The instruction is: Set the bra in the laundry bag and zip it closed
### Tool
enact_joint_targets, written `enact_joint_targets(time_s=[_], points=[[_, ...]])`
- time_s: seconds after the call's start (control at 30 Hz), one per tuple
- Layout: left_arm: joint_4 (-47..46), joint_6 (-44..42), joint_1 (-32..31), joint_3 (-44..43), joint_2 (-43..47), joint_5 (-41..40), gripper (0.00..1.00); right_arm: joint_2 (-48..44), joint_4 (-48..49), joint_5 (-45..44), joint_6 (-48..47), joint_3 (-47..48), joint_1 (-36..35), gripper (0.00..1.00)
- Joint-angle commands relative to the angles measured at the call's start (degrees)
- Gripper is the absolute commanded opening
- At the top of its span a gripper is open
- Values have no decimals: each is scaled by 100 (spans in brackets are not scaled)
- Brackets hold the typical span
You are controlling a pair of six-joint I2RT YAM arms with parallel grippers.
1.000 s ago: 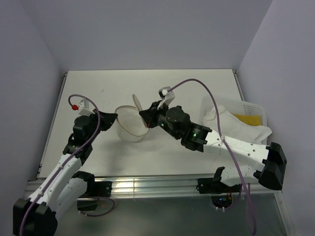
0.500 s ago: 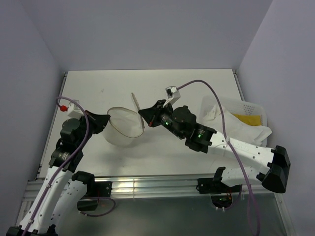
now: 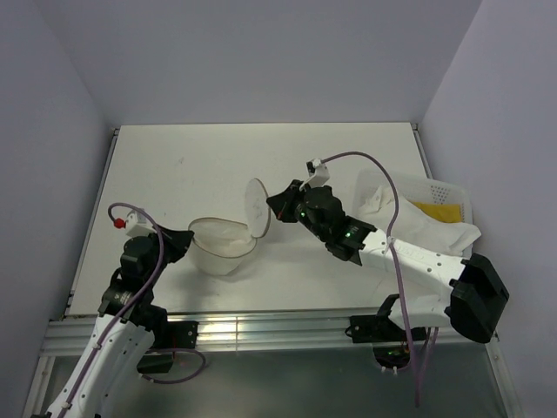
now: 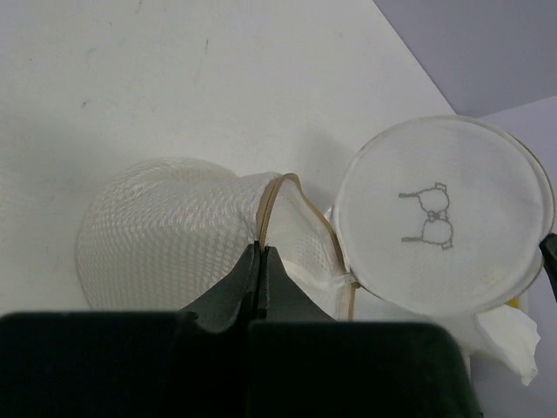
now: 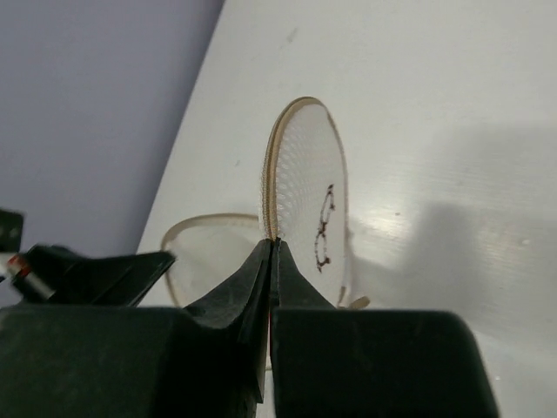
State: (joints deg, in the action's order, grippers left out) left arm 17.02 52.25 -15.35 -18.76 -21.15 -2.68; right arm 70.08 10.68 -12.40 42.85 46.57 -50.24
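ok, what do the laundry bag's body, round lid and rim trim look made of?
The laundry bag body: white open mesh, matte and soft; honeycomb holes show and it slumps. The round lid: finer white mesh or fabric, seemingly stiffened, since it stands flat on edge; bra outline printed on it. The rim trim: tan band, probably woven zipper tape; teeth too small to tell.

Robot lab cell: white table [image 3: 348, 148], bare lilac walls [image 3: 261, 61], aluminium mounting rail [image 3: 270, 328].

Top view looks down; both wrist views closely share the bag [image 4: 165, 235].
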Motion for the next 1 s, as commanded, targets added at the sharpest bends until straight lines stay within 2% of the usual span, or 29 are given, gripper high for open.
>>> enact_joint_targets(time_s=[0.0, 0.03, 0.2, 0.27, 0.37, 0.47, 0.6, 0.63, 0.7, 0.73, 0.8, 0.83, 0.93, 0.97], points=[[-234, 83, -11, 189, 146, 65, 0, 171, 137, -51, 4, -42, 260, 4], [-225, 92, -11, 206, 146, 57, 0, 207, 58, -86, -39, -51, 312, 6], [-278, 66, -11, 180, 137, 206, 0, 304, -434, -227, -488, 81, 655, 28], [-269, 57, -11, 180, 137, 224, 0, 190, -540, -254, -628, 54, 734, 45], [-243, 110, -11, 171, 198, 321, 3, -353, -812, -438, -795, -86, 866, 57], [-199, 101, -11, 119, 225, 303, 13, -828, -1216, -675, -918, -261, 1112, 56], [-164, 84, -11, 48, 330, 329, 27, -1962, -1770, -903, -1015, -700, 1726, 51], [-163, 75, -11, 31, 357, 347, 36, -2120, -2075, -974, -1042, -736, 1876, 50], [-146, 49, -11, -74, 436, 426, 47, -2551, -2376, -1272, -1182, -781, 2429, 47], [-137, 22, -11, -197, 462, 452, 57, -2639, -2682, -1404, -1287, -781, 2588, 46], [-311, -13, -11, -311, 471, 749, 70, -2789, -2939, -1728, -1428, -781, 3080, 46], [-339, -117, -11, -503, 445, 847, 81, -2807, -3183, -1870, -1402, -772, 3177, 46], [-165, -520, -11, -935, 261, 997, 90, -2764, -3143, -1923, -1306, -842, 3266, 48], [-94, -645, -11, -1232, 225, 1023, 91, -2563, -3142, -2011, -1288, -851, 3310, 52]])
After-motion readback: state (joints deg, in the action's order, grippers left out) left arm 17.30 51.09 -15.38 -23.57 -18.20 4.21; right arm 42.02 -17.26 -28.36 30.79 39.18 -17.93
